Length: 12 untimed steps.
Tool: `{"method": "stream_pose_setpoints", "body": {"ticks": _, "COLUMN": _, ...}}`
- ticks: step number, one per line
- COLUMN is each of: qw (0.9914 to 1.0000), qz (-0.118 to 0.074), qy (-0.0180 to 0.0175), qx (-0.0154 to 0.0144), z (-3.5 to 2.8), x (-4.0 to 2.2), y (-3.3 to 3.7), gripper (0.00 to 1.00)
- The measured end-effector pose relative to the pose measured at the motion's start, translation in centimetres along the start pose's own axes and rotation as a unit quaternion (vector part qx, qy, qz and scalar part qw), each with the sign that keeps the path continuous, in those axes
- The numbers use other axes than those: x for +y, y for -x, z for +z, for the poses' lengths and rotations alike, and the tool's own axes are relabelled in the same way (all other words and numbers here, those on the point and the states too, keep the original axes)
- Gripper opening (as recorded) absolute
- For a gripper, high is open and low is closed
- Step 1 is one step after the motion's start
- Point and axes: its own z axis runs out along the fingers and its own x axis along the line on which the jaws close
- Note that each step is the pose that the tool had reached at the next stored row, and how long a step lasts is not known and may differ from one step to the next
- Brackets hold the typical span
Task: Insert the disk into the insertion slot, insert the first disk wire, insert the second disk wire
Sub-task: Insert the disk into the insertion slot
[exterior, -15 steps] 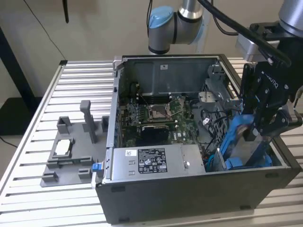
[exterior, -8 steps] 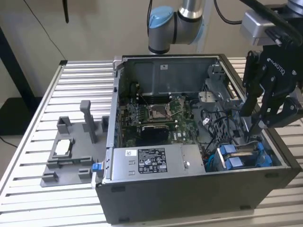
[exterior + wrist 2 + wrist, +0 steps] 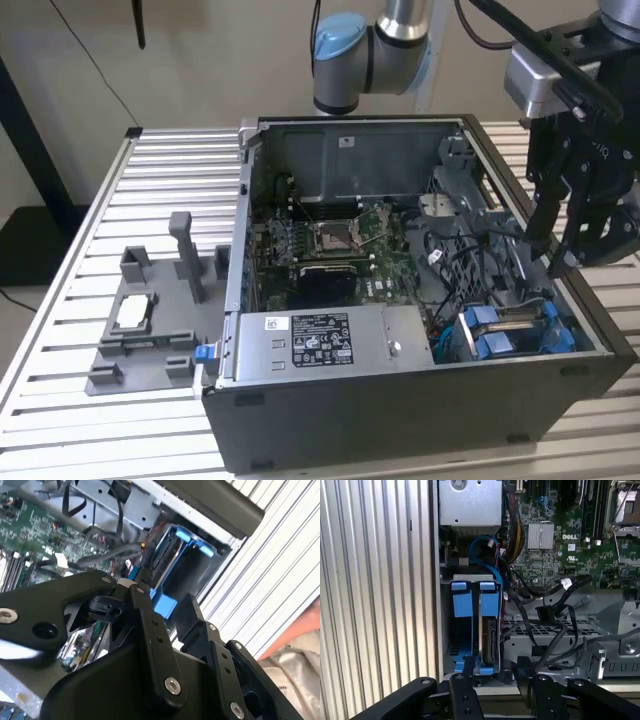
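1. Slatted metal table [image 3: 90, 260] for a work surface. On it, found one open computer case [image 3: 420, 400] and, toward the exterior view's left, one grey fixture [image 3: 150, 330] bearing one silver square part [image 3: 133, 312].
2. Found the disk [image 3: 491, 640] standing in the insertion slot [image 3: 485, 577] of the drive cage, connector edge facing outward. Judged the first step done.
3. Counted two blue carrier frames [image 3: 461, 602] side by side in the cage. Made out a drive in one only.
4. Counted one loose black plug [image 3: 543, 613] among several black cables, apart from the disk, and one blue cable [image 3: 487, 555] looping just beside the cage. Could not tell whether any wire sits in the disk's connector. Judged both wire steps not yet shown done.
5. Found one gripper [image 3: 555, 250] hovering above the cage end of the case, claw apart and clamped on nothing.
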Motion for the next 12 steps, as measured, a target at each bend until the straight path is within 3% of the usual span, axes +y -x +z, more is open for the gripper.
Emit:
{"method": "stream_pose_setpoints", "body": {"ticks": 1, "qw": 0.99996, "qz": -0.001, "qy": -0.0085, "qx": -0.0006, "z": 0.01, "x": 0.01, "y": 0.06, "gripper": 0.47}}
{"method": "stream_pose_setpoints", "body": {"ticks": 2, "qw": 0.9999, "qz": -0.002, "qy": -0.0137, "qx": -0.0008, "z": 0.05, "x": 0.02, "y": 0.18, "gripper": 0.47}}
{"method": "stream_pose_setpoints", "body": {"ticks": 9, "qw": 0.99918, "qz": -0.029, "qy": -0.0281, "qx": -0.005, "z": 1.24, "x": 0.27, "y": 1.69, "gripper": 0.47}}
{"method": "stream_pose_setpoints", "body": {"ticks": 12, "qw": 0.99885, "qz": -0.033, "qy": -0.034, "qx": -0.0036, "z": 1.42, "x": 0.3, "y": 1.98, "gripper": 0.47}}
